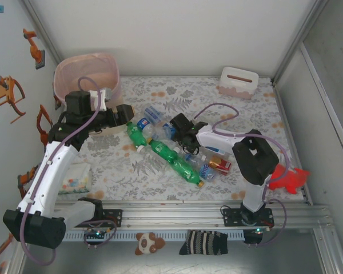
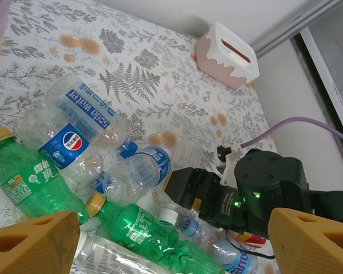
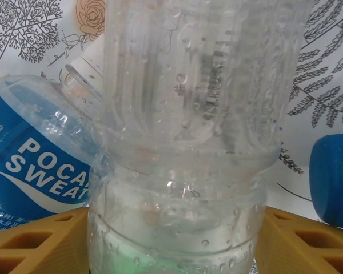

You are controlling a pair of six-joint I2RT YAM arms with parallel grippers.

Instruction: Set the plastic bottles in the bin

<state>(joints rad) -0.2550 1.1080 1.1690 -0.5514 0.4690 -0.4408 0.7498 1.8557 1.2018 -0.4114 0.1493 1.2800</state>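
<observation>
Nearest of all, the right gripper [image 3: 174, 242] is seen in its own wrist view open around a clear bottle [image 3: 188, 114]. The ribbed, droplet-beaded body is between the two orange fingers [image 3: 40, 240], which have yet to close on it. That cannot be made out from above, where the black claw is simply seen among the heap. Just left of the clear bottle a blue Pocari Sweat bottle [image 3: 34, 165] is lying, and a blue cap [image 3: 334, 180] is cut by the right edge. The left gripper [image 2: 171, 254] stands spread wide, its orange fingertips [image 2: 34, 245] set in the two bottom corners of its wrist view with nothing caught between them. Labels that are too small to read from above are given by that view. Two green bottles [image 2: 31, 182] with yellow caps, a clear soda water bottle [image 2: 74, 128] and a smaller blue-labelled bottle [image 2: 140, 171] are shown touching and overlapping. From above, the plastic bottles [image 1: 171, 151] are seen strung diagonally across the middle of the floral tablecloth [image 1: 160, 185], between the two claws. A small red carton [image 1: 220, 165] lies at their near right end. At the far left corner the bin [image 1: 87, 57] is found upright, a pink liner folded over its rim, just beyond the left claw and apart from the heap. A white slotted box [image 1: 239, 83] is set at the far right.
</observation>
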